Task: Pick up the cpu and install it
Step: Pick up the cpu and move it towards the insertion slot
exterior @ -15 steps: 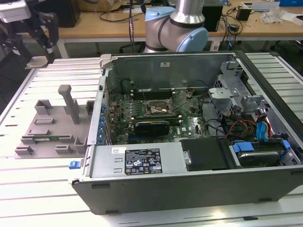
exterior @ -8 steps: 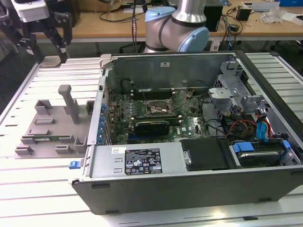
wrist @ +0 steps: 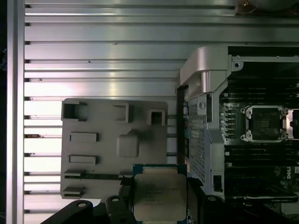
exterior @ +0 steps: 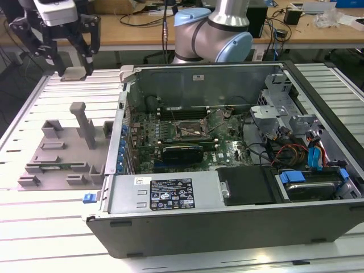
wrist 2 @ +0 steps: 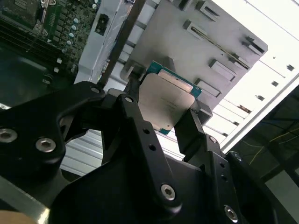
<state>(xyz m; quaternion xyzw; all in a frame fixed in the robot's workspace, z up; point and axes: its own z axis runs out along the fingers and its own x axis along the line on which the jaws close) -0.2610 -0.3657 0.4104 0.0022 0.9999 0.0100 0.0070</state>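
Cpu [wrist 2: 166, 100] edges apparently behind jaws

The gripper [wrist: 159, 201] pinches the cpu [wrist: 158, 192] by 2 opposite edges above the grey tray [wrist: 100, 122]; beside the tray stands the open computer case [wrist: 205, 88] with its socket [wrist: 264, 123].

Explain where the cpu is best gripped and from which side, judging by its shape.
Grip the cpu by two opposite thin edges, approaching square to its flat silvery face. It is a thin square plate, so only the edges give parallel surfaces. The gripper holds it this way now, one finger at each edge.
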